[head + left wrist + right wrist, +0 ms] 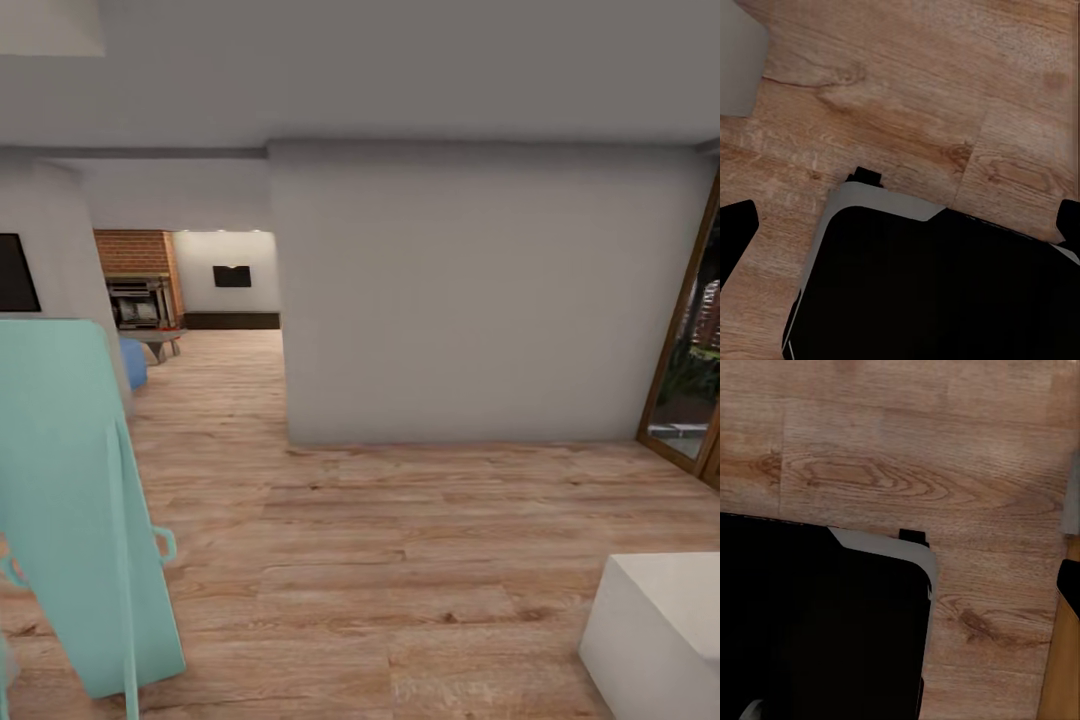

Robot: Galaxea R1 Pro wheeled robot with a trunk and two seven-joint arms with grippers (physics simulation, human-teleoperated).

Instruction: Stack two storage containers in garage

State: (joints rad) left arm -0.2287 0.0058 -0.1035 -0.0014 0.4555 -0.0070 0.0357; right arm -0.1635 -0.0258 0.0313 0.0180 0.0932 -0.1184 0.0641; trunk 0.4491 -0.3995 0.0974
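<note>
The living room (190, 300) is lying far off at about 11 o'clock in the head view, seen through an opening. Its red-brick fireplace (135, 252) is standing at the back. A blue sofa (133, 362) and a low table (158, 340) are sitting in front of it. A small reddish spot is showing on that table, too small to tell what it is.

A plain white wall (480, 300) is filling 12 o'clock, and a wood-framed glass door (690, 370) is standing at 3 o'clock. A pale teal panel (70, 500) is leaning at 8 o'clock and a white block (660, 630) is sitting at 5 o'clock, both on the light wood-plank flooring (400, 540).

The left pincer (900, 225) is hanging spread wide over the planks and the robot's dark base (930, 292). Of the right pincer (900, 585) one finger (1071, 585) is showing, so I cannot tell its state.
</note>
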